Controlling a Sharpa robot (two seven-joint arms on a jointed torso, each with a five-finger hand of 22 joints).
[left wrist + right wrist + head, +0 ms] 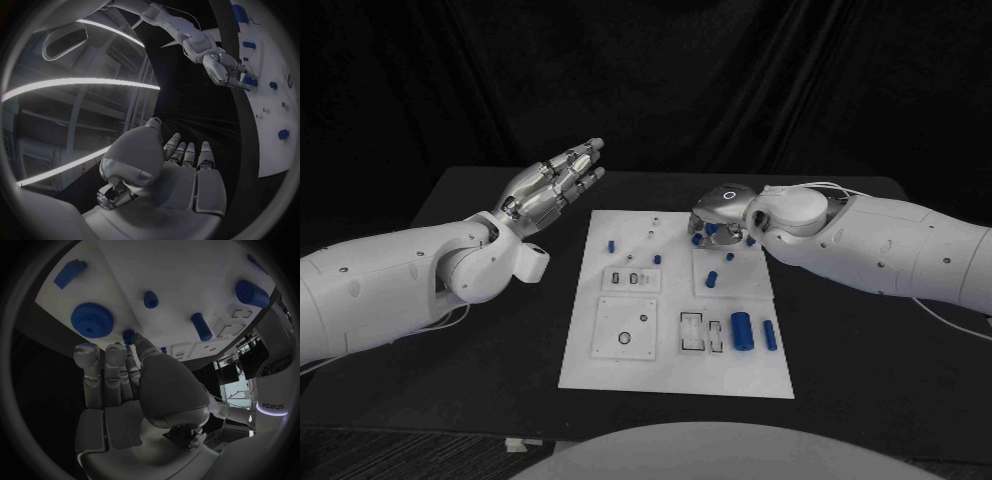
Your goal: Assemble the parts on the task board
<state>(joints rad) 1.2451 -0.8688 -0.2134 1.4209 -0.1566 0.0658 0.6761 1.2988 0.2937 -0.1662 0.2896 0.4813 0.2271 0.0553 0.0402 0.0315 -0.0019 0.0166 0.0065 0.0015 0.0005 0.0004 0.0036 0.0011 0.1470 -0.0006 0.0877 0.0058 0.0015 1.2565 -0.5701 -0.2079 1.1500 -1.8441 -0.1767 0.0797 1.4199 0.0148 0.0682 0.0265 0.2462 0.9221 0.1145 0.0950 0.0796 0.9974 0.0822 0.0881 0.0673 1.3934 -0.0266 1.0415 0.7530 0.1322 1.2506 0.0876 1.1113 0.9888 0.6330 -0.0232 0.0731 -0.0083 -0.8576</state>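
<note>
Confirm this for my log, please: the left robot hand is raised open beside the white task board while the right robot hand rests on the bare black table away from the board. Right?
Not quite. The right robot hand is over the white task board, its fingers at a small blue peg, as the right wrist view shows. The left robot hand is indeed raised open beside the board.

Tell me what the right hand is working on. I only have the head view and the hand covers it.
Observer: In the right wrist view, the right hand has its fingertips at a small blue peg standing on the task board. I cannot tell whether it is gripped.
Operator: Anything close by?
Observer: A blue gear lies flat right beside the peg, clear of the fingers.
Operator: Left palm holding anything?
Observer: No. In the left wrist view, the left hand has a bare palm and its fingers straight and apart.
</note>
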